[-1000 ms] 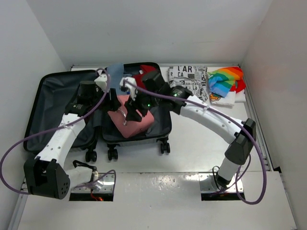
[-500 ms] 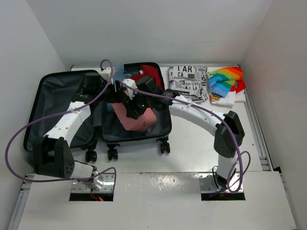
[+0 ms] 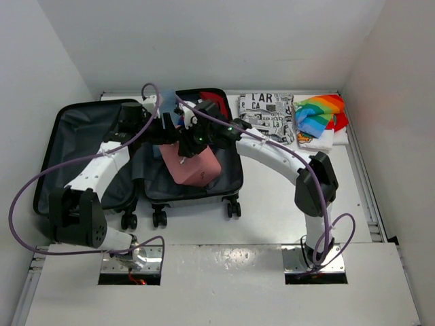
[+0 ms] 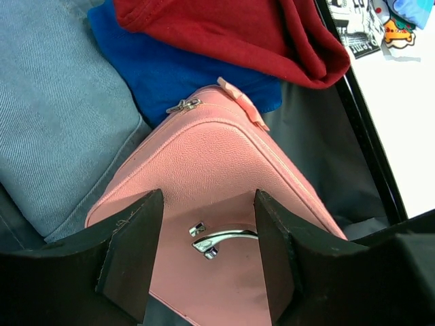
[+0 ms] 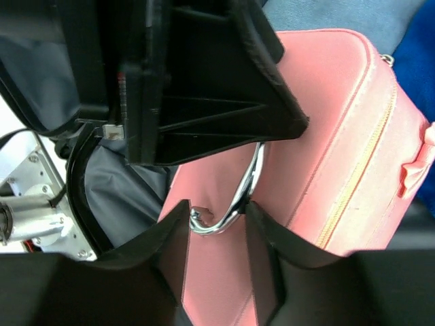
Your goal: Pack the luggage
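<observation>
The luggage (image 3: 81, 146) lies open, with its black-lined lid to the left and its right half holding jeans (image 4: 54, 102), a blue garment (image 4: 183, 75) and a red garment (image 4: 231, 34). A small pink box case (image 3: 197, 170) rests in that right half, partly on the clothes. My left gripper (image 4: 207, 251) is open, its fingers straddling the case's metal handle (image 4: 224, 239) without touching it. My right gripper (image 5: 216, 244) is closing around one end of the same handle (image 5: 234, 204). In the top view both grippers meet over the case, the left gripper (image 3: 168, 132) beside the right gripper (image 3: 189, 139).
A folded black-and-white printed shirt (image 3: 266, 109) and a rainbow-coloured garment (image 3: 319, 114) lie on the table right of the suitcase. The suitcase wheels (image 3: 160, 217) point toward the arm bases. Purple cables loop over both arms. White walls enclose the table.
Both grippers and the pink case have moved toward the back, deeper into the suitcase's right half. The left arm has swung in closer to the right gripper.
</observation>
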